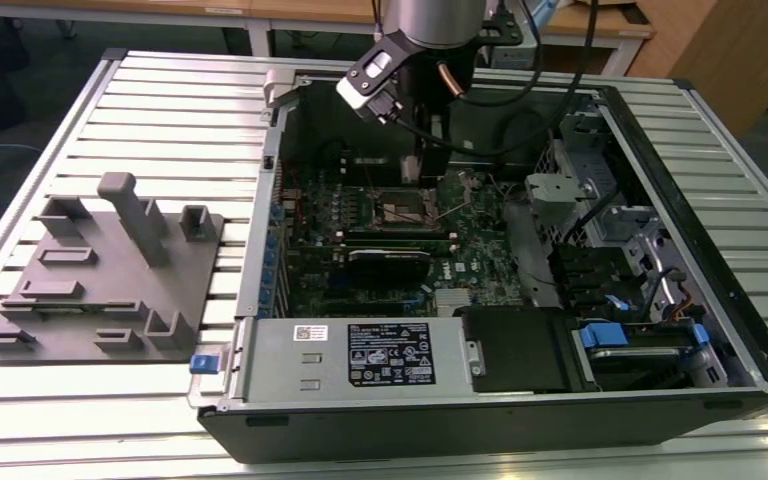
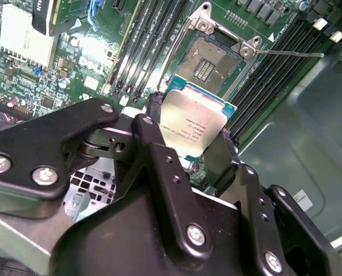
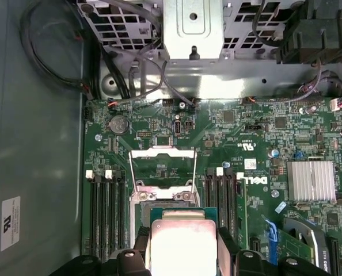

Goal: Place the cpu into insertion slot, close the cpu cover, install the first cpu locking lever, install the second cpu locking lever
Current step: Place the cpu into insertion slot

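While my end effector (image 2: 191, 119) pinches the cpu (image 2: 198, 125) over the insertion slot (image 2: 208, 63), nothing's seated yet: cpu cover (image 3: 162, 152) up, levers (image 2: 292, 53) undone.

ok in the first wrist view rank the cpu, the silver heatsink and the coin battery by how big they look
1. cpu, largest, though it sits nearest the camera, which inflates it
2. heatsink
3. coin battery, clearly smallest

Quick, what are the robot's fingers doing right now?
Gripper: fingers part open, holding the cpu.
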Tool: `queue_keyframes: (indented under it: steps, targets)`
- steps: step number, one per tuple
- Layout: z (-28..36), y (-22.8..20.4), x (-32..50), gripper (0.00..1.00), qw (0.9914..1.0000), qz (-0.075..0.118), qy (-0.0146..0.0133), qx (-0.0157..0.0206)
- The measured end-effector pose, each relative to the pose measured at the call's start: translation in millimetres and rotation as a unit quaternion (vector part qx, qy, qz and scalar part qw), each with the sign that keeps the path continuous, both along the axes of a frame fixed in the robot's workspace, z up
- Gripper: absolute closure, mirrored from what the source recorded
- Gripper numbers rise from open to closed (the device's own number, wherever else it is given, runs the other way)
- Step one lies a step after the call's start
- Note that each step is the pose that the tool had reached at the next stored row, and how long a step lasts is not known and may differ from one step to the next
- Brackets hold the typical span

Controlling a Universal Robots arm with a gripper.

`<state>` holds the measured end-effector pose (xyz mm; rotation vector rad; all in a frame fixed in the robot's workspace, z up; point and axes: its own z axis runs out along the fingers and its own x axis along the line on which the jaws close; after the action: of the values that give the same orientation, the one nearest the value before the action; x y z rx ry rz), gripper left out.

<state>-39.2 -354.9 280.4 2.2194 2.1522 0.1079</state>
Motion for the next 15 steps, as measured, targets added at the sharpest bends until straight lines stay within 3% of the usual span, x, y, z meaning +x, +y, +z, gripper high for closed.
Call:
queue_keyframes:
  steps: [5, 15]
  targets:
    - [-6.3, 0.0, -0.5, 0.46, 1.00000, 0.000, 0.0007, 0.0001]
    - [-8.0, 0.0, -0.7, 0.46, 1.00000, 0.002, 0.0007, 0.0003]
